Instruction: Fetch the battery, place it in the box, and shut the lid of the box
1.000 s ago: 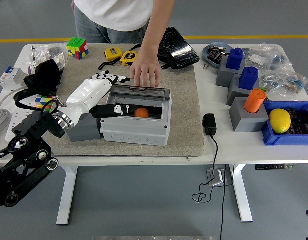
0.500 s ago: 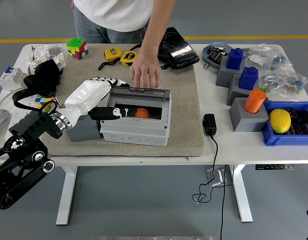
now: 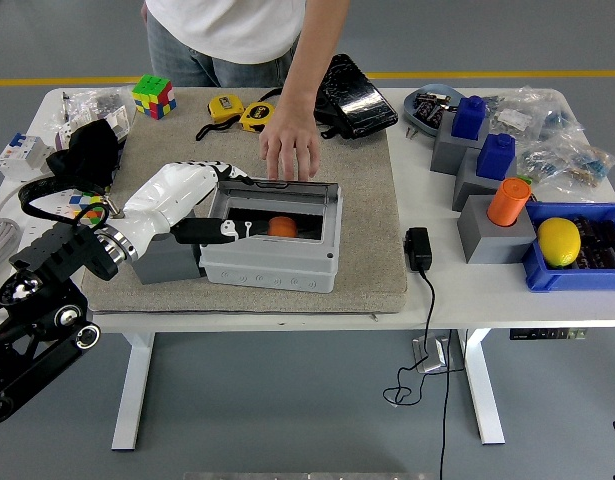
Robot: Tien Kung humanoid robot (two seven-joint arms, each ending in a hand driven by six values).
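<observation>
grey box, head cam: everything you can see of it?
The box is a light grey plastic enclosure on the felt mat, left of centre. Its smoky see-through lid is hinged at the far side, raised. An orange object lies inside. The left hand reaches in from the left; a person's hand rests at the lid's far edge.

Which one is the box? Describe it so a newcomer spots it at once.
Start at the tan mat covering the middle of the white table. The box sits on the mat's front part, just ahead of the person's hand. It is the only light grey rectangular enclosure with a smoky see-through lid, and an orange object shows inside.
</observation>
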